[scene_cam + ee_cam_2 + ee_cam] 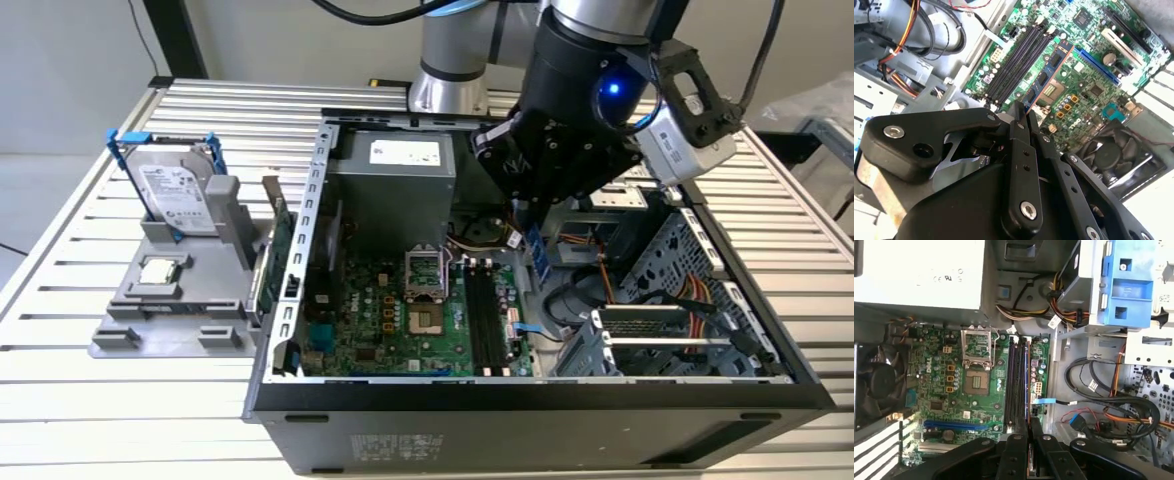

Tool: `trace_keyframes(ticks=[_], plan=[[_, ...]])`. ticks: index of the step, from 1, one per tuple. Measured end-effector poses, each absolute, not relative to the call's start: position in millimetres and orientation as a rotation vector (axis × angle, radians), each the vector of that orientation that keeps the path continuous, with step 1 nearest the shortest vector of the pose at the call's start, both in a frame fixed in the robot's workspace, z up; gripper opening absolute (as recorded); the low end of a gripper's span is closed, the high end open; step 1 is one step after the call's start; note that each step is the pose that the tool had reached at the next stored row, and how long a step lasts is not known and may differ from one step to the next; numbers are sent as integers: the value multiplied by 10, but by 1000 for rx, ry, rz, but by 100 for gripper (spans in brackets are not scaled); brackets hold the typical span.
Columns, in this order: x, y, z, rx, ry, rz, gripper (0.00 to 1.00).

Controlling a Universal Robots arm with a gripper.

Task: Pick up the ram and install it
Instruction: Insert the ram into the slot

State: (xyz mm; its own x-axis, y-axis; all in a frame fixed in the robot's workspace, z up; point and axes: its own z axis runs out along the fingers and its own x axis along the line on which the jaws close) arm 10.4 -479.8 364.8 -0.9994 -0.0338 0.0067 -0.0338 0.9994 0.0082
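My gripper [530, 215] hangs over the open computer case [534, 400], shut on the ram [538, 250]. The ram is a thin blue-green stick with dark chips, pointing down toward the motherboard [387, 320]. In the second wrist view the ram [1046, 75] sticks out from between the black fingers [1019, 125], above the long black memory slots [1016, 62]. The first wrist view shows the ram [1027, 385] edge-on, roughly in line with the slots [1015, 380] and still above them. In the exterior view the slots [483, 315] lie below and slightly to the left of the stick.
A hard drive [180, 195] in a blue frame and a square processor chip [160, 270] rest on a grey holder outside the case. Inside are the power supply [394, 170], the CPU socket [424, 320], a fan [879, 380] and bundled cables [667, 300] by the drive cage.
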Motion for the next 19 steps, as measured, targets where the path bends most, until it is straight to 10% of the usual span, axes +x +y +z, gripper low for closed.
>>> trace_keyframes(ticks=[19], plan=[[104, -4797, 3605, 32, -3135, -13, 0]])
